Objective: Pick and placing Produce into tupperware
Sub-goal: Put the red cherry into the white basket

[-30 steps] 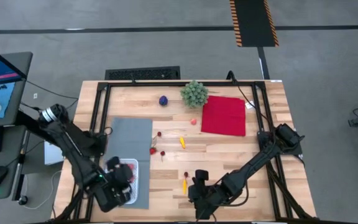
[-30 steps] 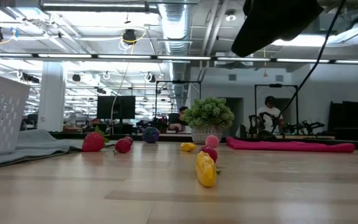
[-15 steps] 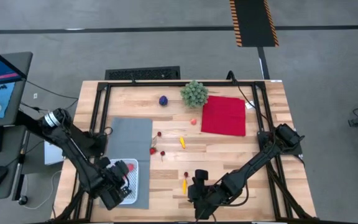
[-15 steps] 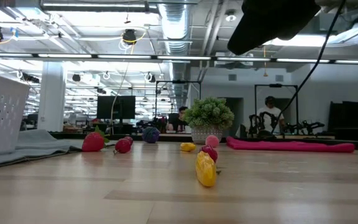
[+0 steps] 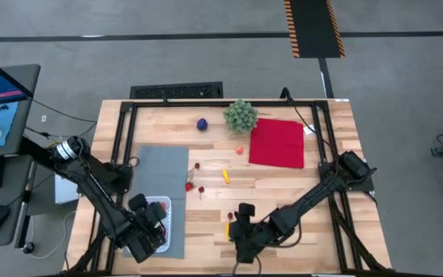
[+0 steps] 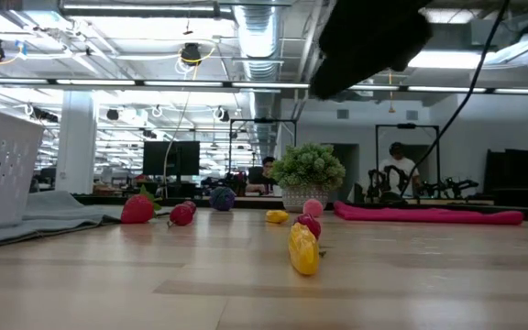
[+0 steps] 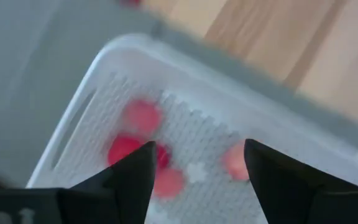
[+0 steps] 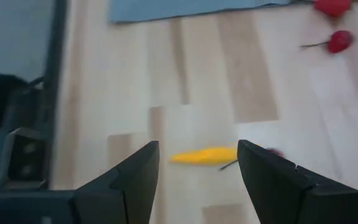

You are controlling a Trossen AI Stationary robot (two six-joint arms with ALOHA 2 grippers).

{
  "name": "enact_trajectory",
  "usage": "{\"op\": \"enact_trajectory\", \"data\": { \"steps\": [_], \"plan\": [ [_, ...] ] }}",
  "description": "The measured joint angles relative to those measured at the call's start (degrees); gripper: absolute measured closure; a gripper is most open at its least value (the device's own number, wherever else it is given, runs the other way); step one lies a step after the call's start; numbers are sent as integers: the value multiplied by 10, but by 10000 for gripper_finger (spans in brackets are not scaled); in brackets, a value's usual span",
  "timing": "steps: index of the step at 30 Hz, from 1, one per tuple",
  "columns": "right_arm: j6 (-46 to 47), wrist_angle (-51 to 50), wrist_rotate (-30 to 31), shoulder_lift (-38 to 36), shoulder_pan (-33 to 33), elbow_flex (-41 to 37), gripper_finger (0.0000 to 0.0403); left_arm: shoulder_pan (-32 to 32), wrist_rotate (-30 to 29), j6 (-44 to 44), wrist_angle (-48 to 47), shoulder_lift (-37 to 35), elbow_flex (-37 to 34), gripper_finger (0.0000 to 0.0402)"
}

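Left gripper hangs over the tupperware, fingers apart, nothing held; red produce inside. Right gripper, spread wide, hovers above a yellow piece.

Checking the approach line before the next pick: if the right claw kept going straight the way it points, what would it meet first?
Most likely the yellow produce piece, lying on the wooden table directly ahead between the right claw's open fingers. A small dark red piece sits just beside it; depth is hard to judge.
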Motion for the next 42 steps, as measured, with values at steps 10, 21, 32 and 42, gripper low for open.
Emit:
{"op": "enact_trajectory", "data": {
  "steps": [10, 21, 32, 42],
  "plan": [
    [15, -80, -2, 19, -50, -7, 158, 0, -281, 198, 171, 0, 2, 165],
    [6, -90, -16, 66, -85, -6, 159, -16, -532, 384, 319, 3, 2, 165],
    [-24, -35, -44, 65, -83, -6, 159, -16, -528, 382, 317, 3, 2, 165],
    [-66, -5, -40, 65, -86, -6, 159, -16, -515, 375, 316, 3, 2, 165]
  ]
}}
